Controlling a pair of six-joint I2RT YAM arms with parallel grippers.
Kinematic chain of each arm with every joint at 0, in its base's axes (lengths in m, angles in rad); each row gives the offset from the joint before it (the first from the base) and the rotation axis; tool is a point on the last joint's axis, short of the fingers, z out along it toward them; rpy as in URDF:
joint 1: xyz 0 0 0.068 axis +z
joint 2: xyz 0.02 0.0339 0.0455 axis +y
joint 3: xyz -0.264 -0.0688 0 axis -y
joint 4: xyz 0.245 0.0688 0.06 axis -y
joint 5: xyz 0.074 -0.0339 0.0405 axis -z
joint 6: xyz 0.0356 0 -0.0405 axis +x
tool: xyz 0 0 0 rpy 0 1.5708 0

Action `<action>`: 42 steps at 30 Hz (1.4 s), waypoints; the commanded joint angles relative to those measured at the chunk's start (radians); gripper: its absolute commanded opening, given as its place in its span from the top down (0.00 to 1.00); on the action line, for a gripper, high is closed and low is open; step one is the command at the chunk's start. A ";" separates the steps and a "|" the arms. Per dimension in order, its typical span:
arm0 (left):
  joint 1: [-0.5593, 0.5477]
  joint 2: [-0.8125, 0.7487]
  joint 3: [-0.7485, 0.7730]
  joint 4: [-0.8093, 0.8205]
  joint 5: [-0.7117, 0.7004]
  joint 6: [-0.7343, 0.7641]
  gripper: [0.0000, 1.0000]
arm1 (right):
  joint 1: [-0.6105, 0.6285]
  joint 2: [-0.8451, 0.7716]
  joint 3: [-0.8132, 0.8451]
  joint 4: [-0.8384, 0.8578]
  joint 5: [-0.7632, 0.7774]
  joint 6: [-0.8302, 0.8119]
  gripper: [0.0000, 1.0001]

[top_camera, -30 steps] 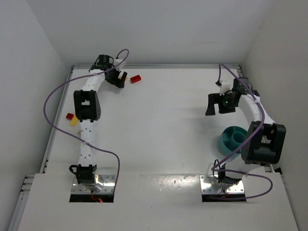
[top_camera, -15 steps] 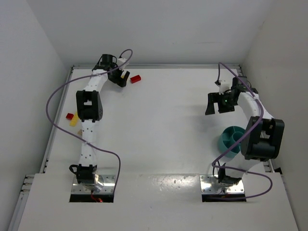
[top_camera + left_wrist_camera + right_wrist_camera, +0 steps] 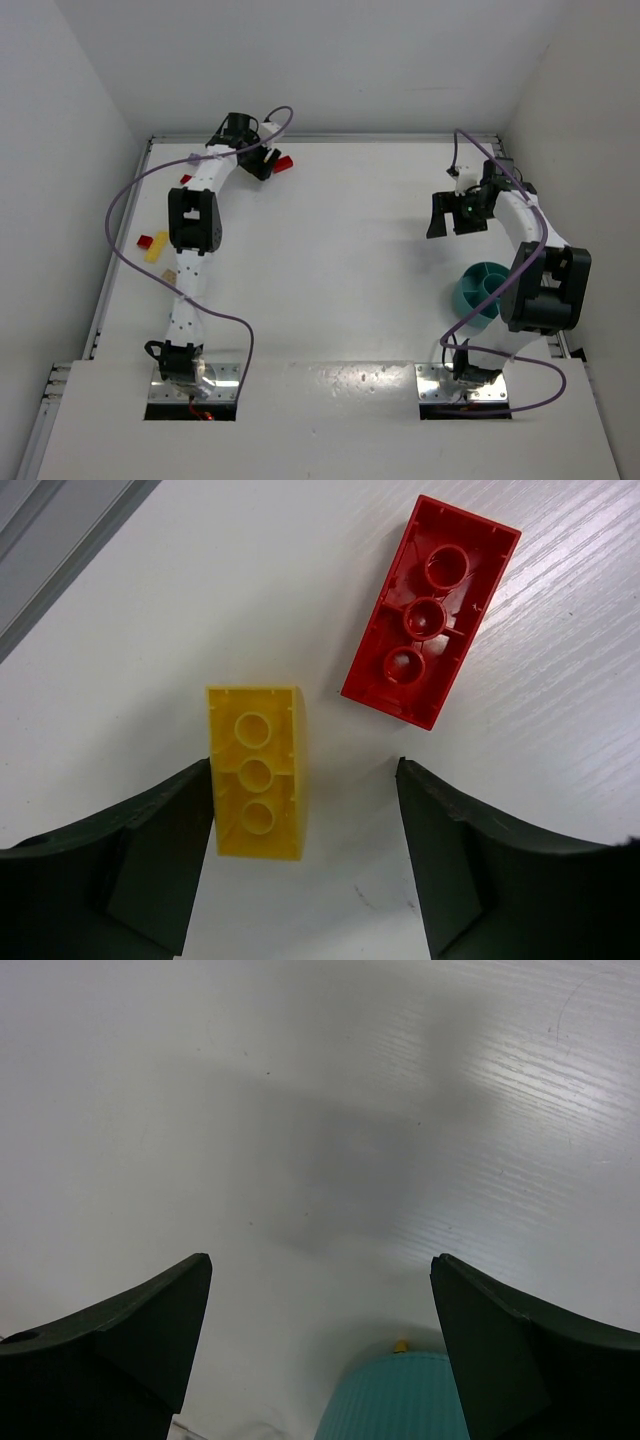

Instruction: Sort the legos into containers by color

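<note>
Swung right, my left end effector (image 3: pixel 310 790) has half-narrowed astride the yellow plastic brick (image 3: pixel 255 772), unclamped, at 11 o'clock on the tabletop (image 3: pixel 350 250): pickup looks imminent; my right end effector (image 3: pixel 320 1270) is wide, empty, near the round teal plastic dish (image 3: pixel 470 290) at 4 o'clock

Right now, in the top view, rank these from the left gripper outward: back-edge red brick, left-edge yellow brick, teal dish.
1. Red brick: just beside the left gripper, at the back edge.
2. Yellow brick: at the left edge, nearer the arm bases.
3. Teal dish: far across, on the right side.
</note>
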State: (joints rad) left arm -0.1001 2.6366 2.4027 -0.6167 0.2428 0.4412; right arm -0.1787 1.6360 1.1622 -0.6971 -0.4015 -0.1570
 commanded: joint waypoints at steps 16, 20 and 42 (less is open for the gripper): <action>-0.009 -0.049 -0.141 0.018 -0.112 -0.016 0.71 | 0.014 -0.039 0.040 0.011 -0.028 0.013 0.11; 0.029 -0.177 -0.315 0.018 -0.014 -0.044 0.90 | 0.015 -0.083 0.040 0.001 -0.051 0.013 0.13; -0.243 -1.424 -1.395 0.393 0.362 -0.308 0.97 | 0.058 -0.151 0.146 -0.349 -0.828 0.078 0.39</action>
State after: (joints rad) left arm -0.2989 1.2564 1.0454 -0.3222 0.5888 0.2428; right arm -0.1390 1.5043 1.3151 -1.0466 -0.9997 -0.1711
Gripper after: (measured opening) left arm 0.416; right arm 0.611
